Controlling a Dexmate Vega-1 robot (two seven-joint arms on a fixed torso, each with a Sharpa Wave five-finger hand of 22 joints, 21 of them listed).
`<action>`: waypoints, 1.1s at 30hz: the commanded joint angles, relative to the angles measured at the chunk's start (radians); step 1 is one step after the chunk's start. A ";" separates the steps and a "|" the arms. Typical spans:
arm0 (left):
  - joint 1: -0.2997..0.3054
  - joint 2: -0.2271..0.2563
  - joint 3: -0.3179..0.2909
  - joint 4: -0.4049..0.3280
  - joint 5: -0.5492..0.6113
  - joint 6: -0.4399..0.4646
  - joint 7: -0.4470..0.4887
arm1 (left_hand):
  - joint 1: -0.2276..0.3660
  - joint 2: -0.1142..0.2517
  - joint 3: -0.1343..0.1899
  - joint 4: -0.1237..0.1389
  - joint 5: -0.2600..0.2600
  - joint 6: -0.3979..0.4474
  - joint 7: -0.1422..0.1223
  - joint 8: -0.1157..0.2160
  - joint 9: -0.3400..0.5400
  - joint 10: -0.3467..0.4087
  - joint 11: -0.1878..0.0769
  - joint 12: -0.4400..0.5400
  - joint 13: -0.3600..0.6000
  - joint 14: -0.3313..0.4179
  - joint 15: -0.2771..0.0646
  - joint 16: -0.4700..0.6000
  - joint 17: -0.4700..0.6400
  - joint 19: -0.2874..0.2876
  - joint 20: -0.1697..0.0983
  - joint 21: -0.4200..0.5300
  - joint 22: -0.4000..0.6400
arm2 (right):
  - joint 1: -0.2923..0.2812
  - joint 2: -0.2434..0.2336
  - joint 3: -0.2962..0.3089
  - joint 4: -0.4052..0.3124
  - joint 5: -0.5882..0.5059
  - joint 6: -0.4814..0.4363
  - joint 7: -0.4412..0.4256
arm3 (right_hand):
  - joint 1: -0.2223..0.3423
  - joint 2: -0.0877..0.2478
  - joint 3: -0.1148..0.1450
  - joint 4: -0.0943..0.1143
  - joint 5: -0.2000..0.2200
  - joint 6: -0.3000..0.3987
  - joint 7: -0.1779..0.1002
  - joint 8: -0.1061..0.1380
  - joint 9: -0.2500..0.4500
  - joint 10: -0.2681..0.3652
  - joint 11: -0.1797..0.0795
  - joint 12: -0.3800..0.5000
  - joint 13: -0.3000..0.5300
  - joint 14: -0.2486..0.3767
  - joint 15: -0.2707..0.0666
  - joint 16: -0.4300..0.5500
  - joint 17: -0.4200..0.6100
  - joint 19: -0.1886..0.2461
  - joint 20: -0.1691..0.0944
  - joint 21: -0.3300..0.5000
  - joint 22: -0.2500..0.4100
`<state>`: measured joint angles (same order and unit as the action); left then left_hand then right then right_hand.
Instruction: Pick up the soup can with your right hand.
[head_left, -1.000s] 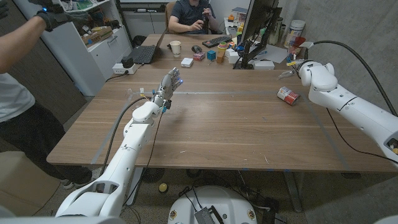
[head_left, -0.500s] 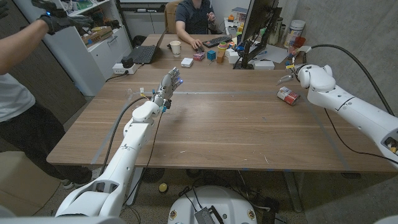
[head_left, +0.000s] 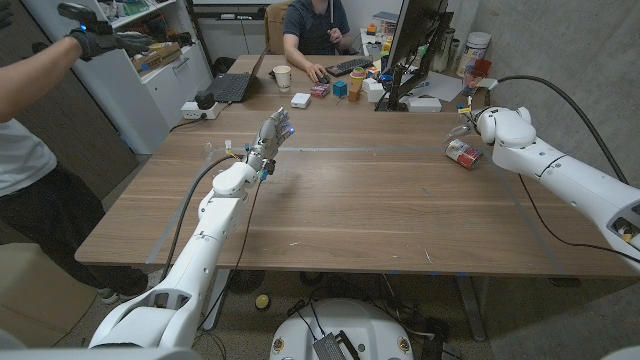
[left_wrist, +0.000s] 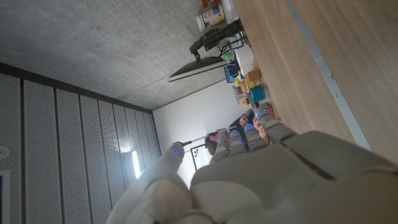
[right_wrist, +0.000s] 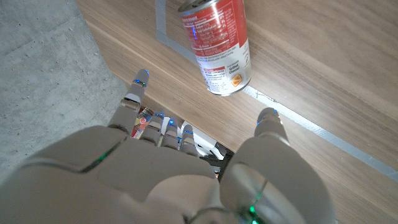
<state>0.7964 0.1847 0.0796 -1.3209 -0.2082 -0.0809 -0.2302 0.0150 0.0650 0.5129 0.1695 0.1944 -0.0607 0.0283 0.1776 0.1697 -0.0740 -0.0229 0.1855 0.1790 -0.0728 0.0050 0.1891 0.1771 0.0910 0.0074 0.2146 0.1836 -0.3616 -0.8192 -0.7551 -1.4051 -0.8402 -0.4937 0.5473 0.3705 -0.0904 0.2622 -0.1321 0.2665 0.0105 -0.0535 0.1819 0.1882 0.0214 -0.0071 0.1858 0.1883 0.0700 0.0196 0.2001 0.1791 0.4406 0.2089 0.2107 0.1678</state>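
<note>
Closest to the robot's body, the left arm reaches up the wooden table (head_left: 330, 200), and its left hand (head_left: 272, 133) hangs above the wood with fingers pointing up and apart, holding nothing. It is well away from the work and poses little risk where it is.

Farther out, the right hand (right_wrist: 186, 162) hovers over the table's far right part, fingers spread and thumb apart, empty. Just beyond its fingertips (right_wrist: 142, 79) lies the soup can (right_wrist: 216, 45), a red and white labelled tin on its side on the wood, not yet touched. A grey tape line (right_wrist: 311, 127) runs on the table between the thumb and the can's near end.

Because the can lies on its side, it will probably roll if a finger nudges it before the thumb closes. A push from the fingertips alone could send it away from the hand, toward the open middle of the table. The smooth metal may also slip from a shallow pinch, so the hand likely needs to come over the can and wrap it from both sides.

Beyond the can stands a second desk with a monitor (head_left: 415, 40), and a seated person (head_left: 315, 25) is behind it. Another person's gloved hand (head_left: 90, 40) is raised at the far left.
</note>
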 joint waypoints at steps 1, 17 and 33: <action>0.004 0.002 0.001 -0.013 0.003 0.005 0.004 | -0.002 0.075 -0.004 0.002 0.006 -0.002 -0.001 0.002 0.003 -0.002 0.002 0.005 0.003 -0.002 0.004 0.001 0.003 0.004 0.002 -0.002 0.004 | 0.020 0.011 -0.030 0.043 0.010 -0.006 0.022 | 0.015 0.000 -0.005 -0.001 0.007 -0.008 -0.002 0.010 0.004 0.007 -0.005 0.010 0.004 0.009 -0.002 0.003 0.003 0.011 -0.004 -0.004 0.001; 0.007 0.002 0.004 -0.024 0.005 0.003 0.004 | -0.002 0.075 -0.005 0.002 0.006 -0.001 -0.001 0.003 0.003 -0.003 0.004 0.005 0.003 -0.002 0.003 0.001 0.003 0.003 0.002 -0.003 0.004 | 0.059 0.027 -0.077 0.106 0.018 -0.023 0.082 | 0.035 -0.001 -0.012 -0.003 0.019 -0.009 0.002 0.012 0.004 0.023 -0.006 0.014 0.004 0.046 -0.013 0.011 0.003 0.061 -0.010 0.003 0.002; 0.003 0.002 0.008 -0.024 0.007 -0.001 0.006 | -0.002 0.075 -0.006 0.002 0.006 0.000 0.000 0.003 0.003 -0.002 0.003 0.006 0.003 -0.002 0.005 0.001 0.003 0.004 0.003 -0.002 0.004 | 0.090 0.044 -0.108 0.157 0.032 -0.028 0.097 | 0.112 0.006 -0.019 -0.014 0.045 -0.009 0.009 0.016 0.004 0.060 -0.011 0.019 0.005 0.122 -0.029 0.019 0.003 0.222 -0.034 0.029 0.002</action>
<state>0.8020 0.1865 0.0847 -1.3441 -0.2027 -0.0783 -0.2267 0.0150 0.0650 0.5086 0.1738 0.1944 -0.0607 0.0283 0.1776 0.1697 -0.0740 -0.0229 0.1855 0.1790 -0.0728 0.0050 0.1891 0.1771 0.0909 0.0073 0.2146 0.1836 -0.2917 -0.7854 -0.8418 -1.2797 -0.8153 -0.5177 0.6337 0.4696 -0.0835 0.2441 -0.1418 0.3042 0.0033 -0.0462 0.1897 0.1882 0.0668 -0.0199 0.2012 0.1882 0.1813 -0.0089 0.2118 0.1790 0.6477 0.1768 0.2303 0.1679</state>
